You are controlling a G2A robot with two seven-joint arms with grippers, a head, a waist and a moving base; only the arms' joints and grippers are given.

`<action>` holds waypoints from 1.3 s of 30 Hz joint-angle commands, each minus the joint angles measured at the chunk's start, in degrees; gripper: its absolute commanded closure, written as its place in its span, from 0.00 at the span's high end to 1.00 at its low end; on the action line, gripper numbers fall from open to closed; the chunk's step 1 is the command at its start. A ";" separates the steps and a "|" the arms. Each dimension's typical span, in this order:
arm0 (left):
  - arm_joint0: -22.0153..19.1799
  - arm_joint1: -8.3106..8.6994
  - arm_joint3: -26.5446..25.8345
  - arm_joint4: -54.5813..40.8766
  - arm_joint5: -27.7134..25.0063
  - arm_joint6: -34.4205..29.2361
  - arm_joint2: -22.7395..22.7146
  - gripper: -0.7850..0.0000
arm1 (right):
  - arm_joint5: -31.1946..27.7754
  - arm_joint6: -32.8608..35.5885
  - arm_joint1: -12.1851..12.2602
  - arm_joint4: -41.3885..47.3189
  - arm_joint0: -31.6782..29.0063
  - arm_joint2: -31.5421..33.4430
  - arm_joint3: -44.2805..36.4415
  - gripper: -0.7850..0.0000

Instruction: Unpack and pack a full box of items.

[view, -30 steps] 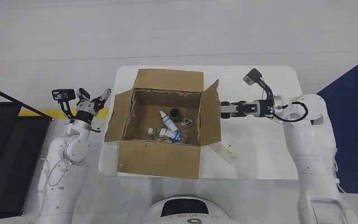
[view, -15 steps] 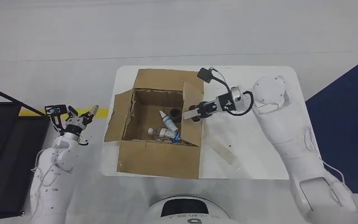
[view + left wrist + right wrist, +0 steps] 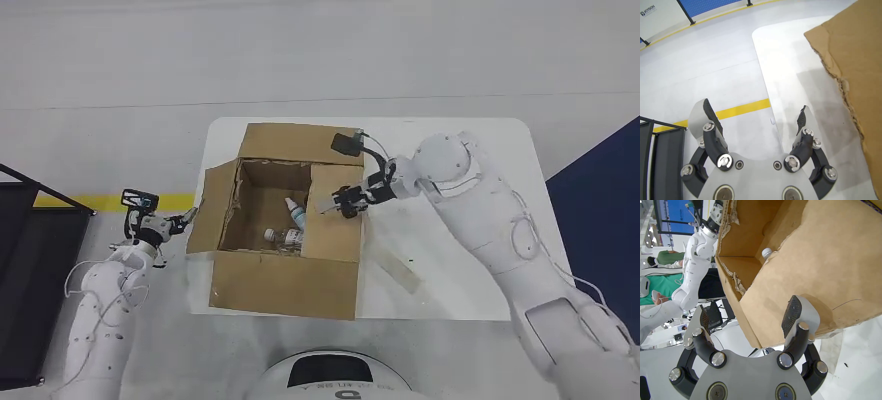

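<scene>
One white table (image 3: 450,200); one open cardboard box (image 3: 285,282) on it, its right flap (image 3: 338,228) tipped inward, hiding part of the inside. Half-seen within: white bottle (image 3: 292,209), clear bottle (image 3: 283,238). Right gripper (image 3: 748,311) spread at that flap; left gripper (image 3: 754,106) spread, empty, beside the box's left.

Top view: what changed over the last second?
The right hand swung in from the right and pushed the right flap over the box, hiding some of the contents. The left hand, open, moved lower. Box and bottles stayed put.
</scene>
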 commanded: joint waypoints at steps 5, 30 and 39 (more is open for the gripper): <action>-1.11 0.18 1.07 1.68 -1.16 0.93 1.22 1.00 | -0.10 -1.03 0.08 -0.50 -0.08 -0.57 -1.23 1.00; 3.30 2.18 -5.57 -13.90 -21.68 17.46 -6.07 1.00 | -3.73 -1.57 1.79 2.58 -3.40 3.00 -4.68 1.00; 3.87 1.48 -16.94 -5.71 -14.32 13.36 1.93 1.00 | -3.73 -1.57 1.79 2.58 -3.40 3.00 -4.68 1.00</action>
